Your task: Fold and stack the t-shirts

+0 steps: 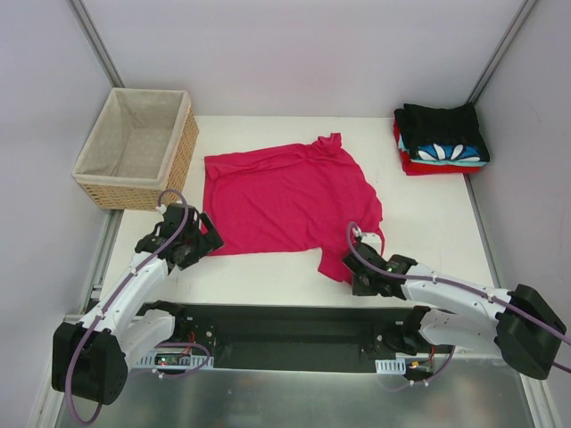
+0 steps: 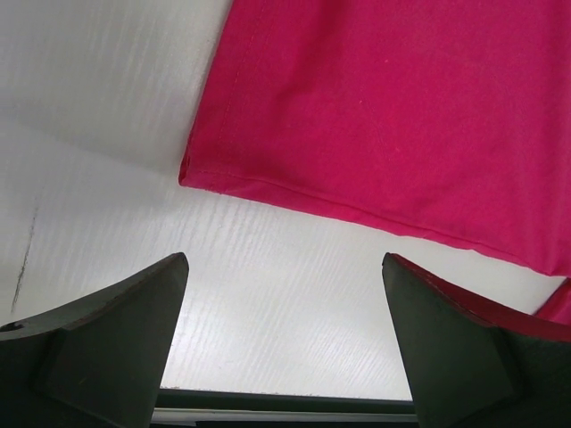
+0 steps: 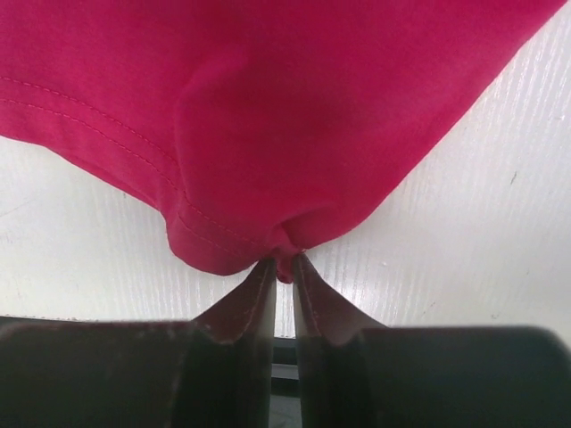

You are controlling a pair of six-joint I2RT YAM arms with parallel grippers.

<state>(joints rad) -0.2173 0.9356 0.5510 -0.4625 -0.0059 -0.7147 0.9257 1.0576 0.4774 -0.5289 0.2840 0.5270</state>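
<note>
A crimson-pink t-shirt (image 1: 285, 201) lies spread and rumpled in the middle of the white table (image 1: 428, 214). My right gripper (image 1: 350, 269) is at the shirt's near right corner. In the right wrist view its jaws (image 3: 284, 260) are shut on a small bunch of the shirt's (image 3: 268, 107) hem, pinched at the very tips. My left gripper (image 1: 211, 241) stands open just short of the shirt's near left corner (image 2: 192, 169), with only bare table between its fingers (image 2: 169, 276). A stack of folded t-shirts (image 1: 442, 138), black on top, then blue-white patterned, then red, sits at the back right.
A woven wicker basket (image 1: 178, 165) with beige lining stands at the back left, beside the shirt's left edge. Grey walls close in the table on three sides. A dark rail (image 1: 294, 334) runs along the near edge between the arm bases.
</note>
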